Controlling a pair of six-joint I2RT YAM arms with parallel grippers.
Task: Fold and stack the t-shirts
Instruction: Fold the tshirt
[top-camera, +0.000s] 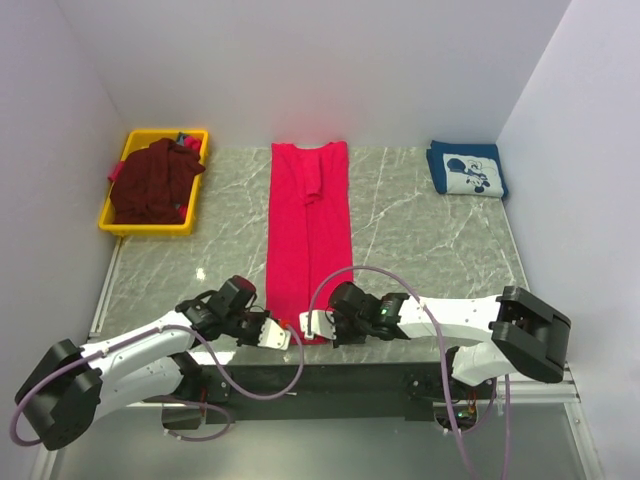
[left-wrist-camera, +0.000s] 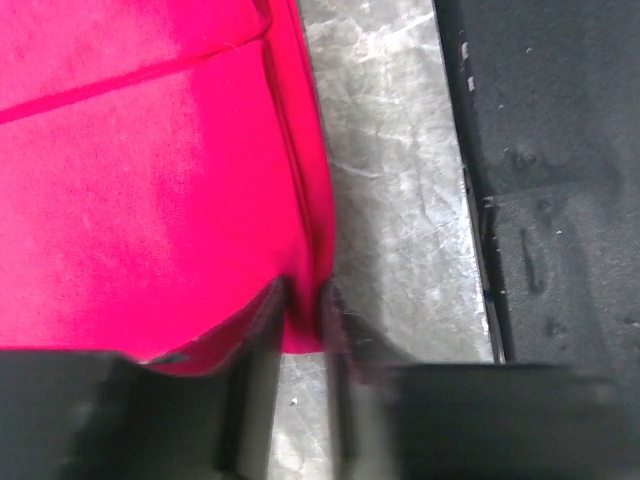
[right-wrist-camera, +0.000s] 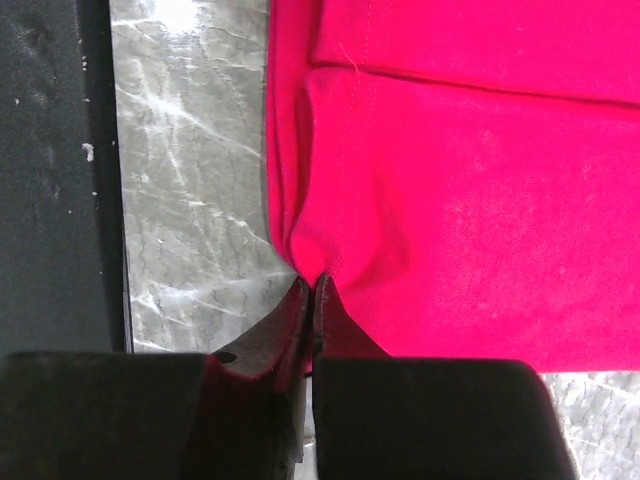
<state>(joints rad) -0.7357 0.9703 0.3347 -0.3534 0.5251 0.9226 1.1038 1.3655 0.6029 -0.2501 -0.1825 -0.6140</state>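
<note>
Crimson t-shirt (top-camera: 308, 225) lies as a long narrow strip down the middle of the desk (top-camera: 420, 240), collar end far, hem end near. It sits between the maroon t-shirt (top-camera: 152, 180), heaped in the yellow bin (top-camera: 145, 228) at far left, and the folded navy t-shirt (top-camera: 467, 172) at far right. The left pincer (top-camera: 283, 335) is narrowed onto the strip's near left corner. The right pincer (top-camera: 312, 322) is pinched tight on the near right corner.

The step in hand looks like carrying the near end over toward the far end. To do it well, both corners should rise together and travel level, so the hem stays square and the layers do not slide apart.

The top view gives the whole strip and the other shirts, but not the grips. The left wrist view shows cloth filling the gap between its fingers (left-wrist-camera: 262, 330). The right wrist view shows only a small nip at the very tips, which might slip under a quick pull.
</note>
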